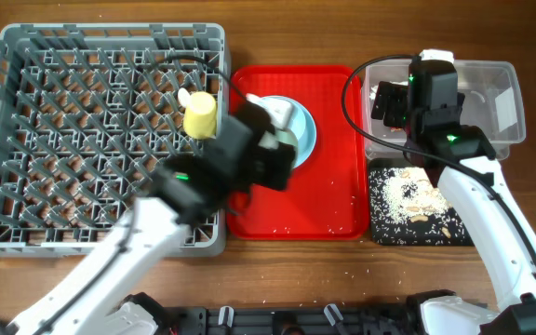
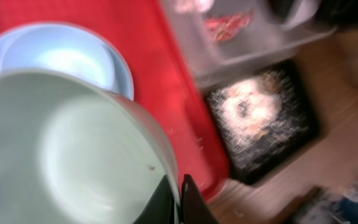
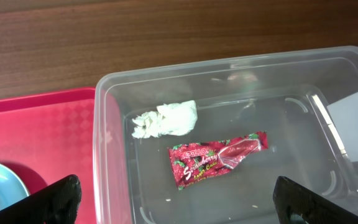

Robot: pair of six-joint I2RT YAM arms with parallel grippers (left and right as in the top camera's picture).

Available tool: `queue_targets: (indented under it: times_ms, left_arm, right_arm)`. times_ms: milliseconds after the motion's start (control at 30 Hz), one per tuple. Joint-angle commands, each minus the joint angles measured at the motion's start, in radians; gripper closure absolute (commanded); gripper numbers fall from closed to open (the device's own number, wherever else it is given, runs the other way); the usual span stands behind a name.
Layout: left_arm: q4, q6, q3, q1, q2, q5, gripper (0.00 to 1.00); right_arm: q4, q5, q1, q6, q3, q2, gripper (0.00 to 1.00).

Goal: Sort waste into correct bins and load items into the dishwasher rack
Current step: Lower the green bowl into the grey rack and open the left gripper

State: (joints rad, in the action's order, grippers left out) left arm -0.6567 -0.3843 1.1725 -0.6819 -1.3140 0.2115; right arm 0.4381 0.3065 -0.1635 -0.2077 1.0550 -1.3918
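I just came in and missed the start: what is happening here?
The left gripper is shut on the rim of a pale mint round bowl, over the red serving tray, where a pale blue round plate lies. The open right gripper hangs over the clear plastic tub, which holds a crumpled white napkin and a red snack wrapper. Rice scraps lie in the black tray; a small yellow cup sits in the grey pegged rack.

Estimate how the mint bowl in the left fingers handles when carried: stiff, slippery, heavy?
Likely stiff: the mint bowl shows an undistorted round rim though the left fingers pinch it at one spot. Probably slippery: its inside looks smooth and glossy, so it could pivot in that narrow pinch. Seems light for its size; the wall looks thin.
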Motion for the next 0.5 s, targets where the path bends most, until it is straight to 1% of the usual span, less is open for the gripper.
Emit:
queue_targets:
  times_ms: [0, 33, 67, 100, 133, 167, 200, 300, 400, 467]
  left_arm:
    - [-0.117, 0.193, -0.008, 0.333, 0.008, 0.633, 0.96]
    - [-0.179, 0.287, -0.01, 0.448, -0.006, 0.782, 0.96]
    - [-0.251, 0.366, -0.01, 0.556, -0.023, 0.895, 0.96]
    - [-0.318, 0.42, -0.01, 0.639, -0.043, 0.953, 0.96]
    - [-0.399, 0.515, -0.01, 0.72, -0.069, 1.003, 0.96]
    - [-0.464, 0.599, -0.017, 0.779, -0.093, 1.048, 0.96]
    - [-0.49, 0.646, -0.039, 0.822, -0.117, 1.081, 0.96]
    - [-0.445, 0.669, -0.135, 0.866, -0.209, 1.098, 0.96]
    - [-0.366, 0.669, -0.202, 0.905, -0.31, 1.202, 0.96]
    - [-0.364, 0.669, -0.205, 0.95, -0.358, 1.192, 0.96]
  right_arm:
    - [-0.004, -0.012, 0.002, -0.002, 0.0, 0.005, 0.0]
    - [-0.004, -0.012, 0.002, -0.002, 0.0, 0.005, 0.0]
    - [-0.004, -0.012, 0.002, -0.002, 0.0, 0.005, 0.0]
    - [-0.004, -0.012, 0.002, -0.002, 0.0, 0.005, 0.0]
    - [-0.004, -0.012, 0.002, -0.002, 0.0, 0.005, 0.0]
    - [-0.004, -0.012, 0.002, -0.002, 0.0, 0.005, 0.0]
    - [-0.004, -0.012, 0.002, -0.002, 0.0, 0.005, 0.0]
    - [-0.004, -0.012, 0.002, -0.002, 0.0, 0.005, 0.0]
    - [-0.004, -0.012, 0.002, -0.002, 0.0, 0.005, 0.0]
    - [-0.004, -0.012, 0.002, -0.002, 0.0, 0.005, 0.0]
